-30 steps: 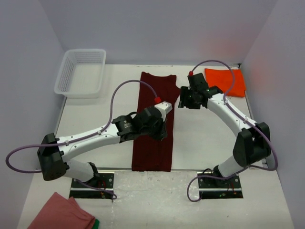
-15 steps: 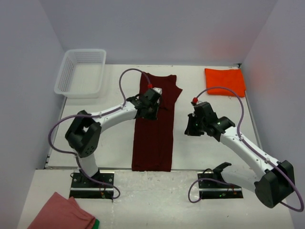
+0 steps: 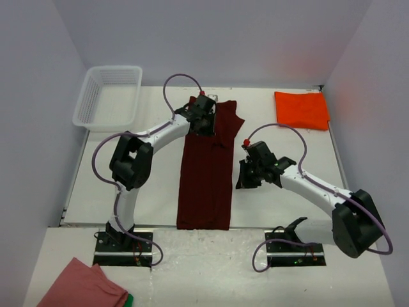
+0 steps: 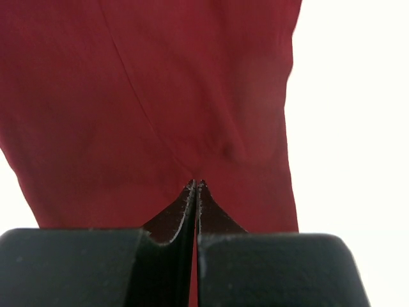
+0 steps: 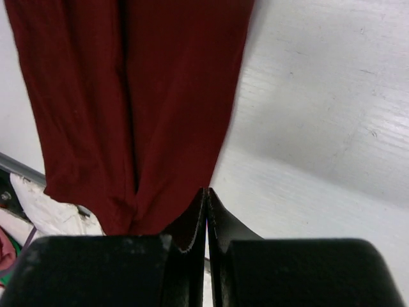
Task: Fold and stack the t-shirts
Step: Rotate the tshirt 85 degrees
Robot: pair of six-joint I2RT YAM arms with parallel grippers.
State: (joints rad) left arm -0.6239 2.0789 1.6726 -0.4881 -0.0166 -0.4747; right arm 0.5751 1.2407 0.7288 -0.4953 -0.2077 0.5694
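At centre of the top view, the maroon shirt (image 3: 203, 185) lies as a long strip, with the right gripper (image 5: 206, 192) beside its right edge and the left gripper (image 4: 195, 185) over its far end. The wrist views show both clenched. The orange shirt (image 3: 301, 110), upper right, appears overhead only.

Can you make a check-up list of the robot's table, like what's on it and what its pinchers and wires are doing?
Surface: white table, no spills seen.
Job's things: the maroon t-shirt lies mid-table as a long narrow strip. The orange-red t-shirt lies as a flat rectangle at the far right corner, apart from it.
Clutter: a white basket at the far left corner. A pink cloth with a green edge lies near the left arm's base.
Grippers: left end effector shut, over the maroon t-shirt's far end. Right end effector shut, at that shirt's right edge. Whether either pinches fabric cannot be told.
Cables: purple cables loop along both arms.
Surroundings: plain pale walls on three sides.
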